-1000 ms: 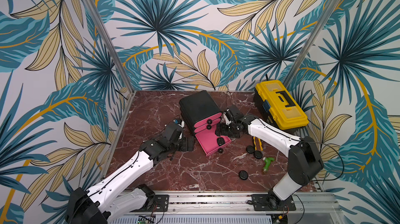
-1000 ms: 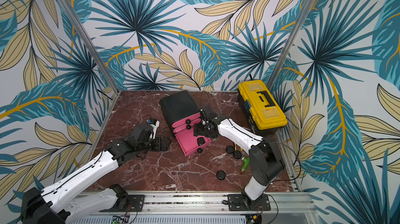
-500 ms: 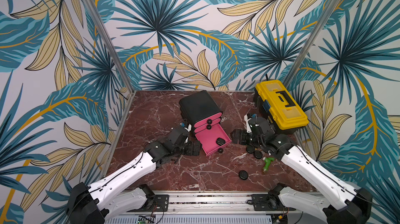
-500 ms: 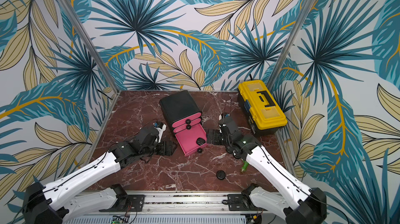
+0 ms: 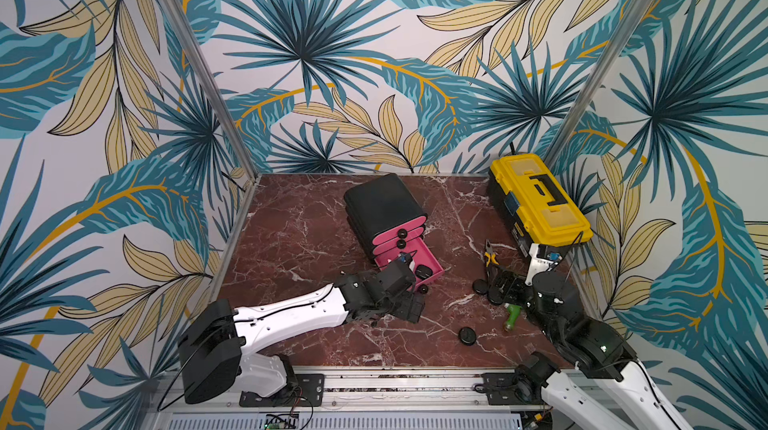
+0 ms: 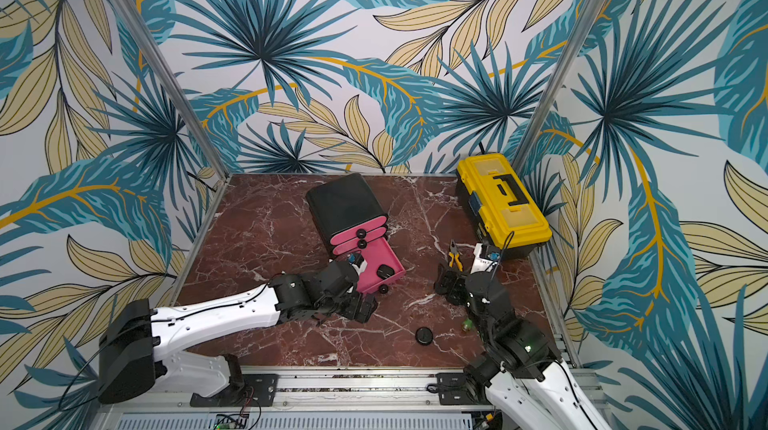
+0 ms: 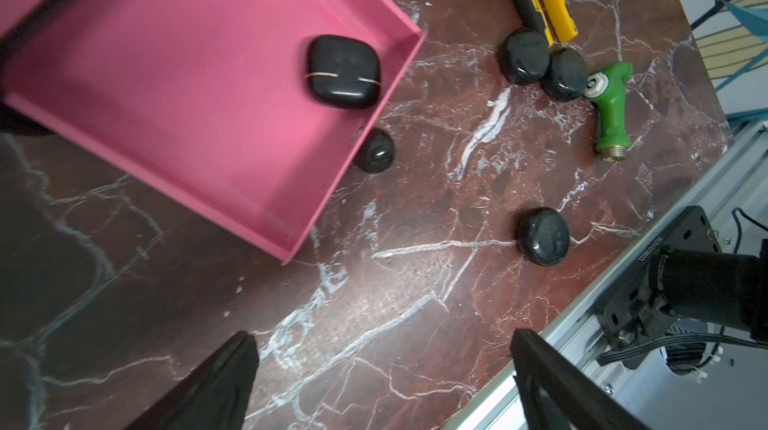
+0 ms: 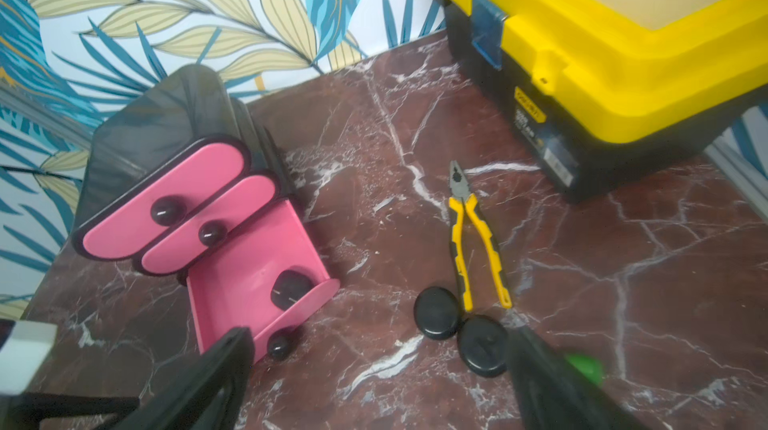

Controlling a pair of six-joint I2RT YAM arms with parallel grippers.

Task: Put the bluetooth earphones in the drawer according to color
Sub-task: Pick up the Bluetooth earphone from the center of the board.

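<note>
The left tool [image 7: 382, 336] is open wide and holds nothing. It hangs low over the surface [image 5: 291, 241], just in front of the bottom drawer [image 7: 199, 108], which is pulled out. One black case [image 7: 344, 71] lies in that drawer, close to its front wall. The drawer belongs to a black cabinet [image 5: 384, 203] near the middle of the surface, a bit toward the back edge. Its two top drawers are shut.

The right tool [image 8: 378, 330] is open wide too and holds nothing. It is near the right edge, close to two more cases [image 8: 437, 312], both black and touching each other. Pliers [image 8: 478, 249] lie just beside them, toward the back edge. A green tool [image 7: 610, 103] is just beside them too. A last case [image 5: 467, 335], also black, lies alone near the front edge. A yellow toolbox [image 5: 538, 203] stands in the back right corner.
</note>
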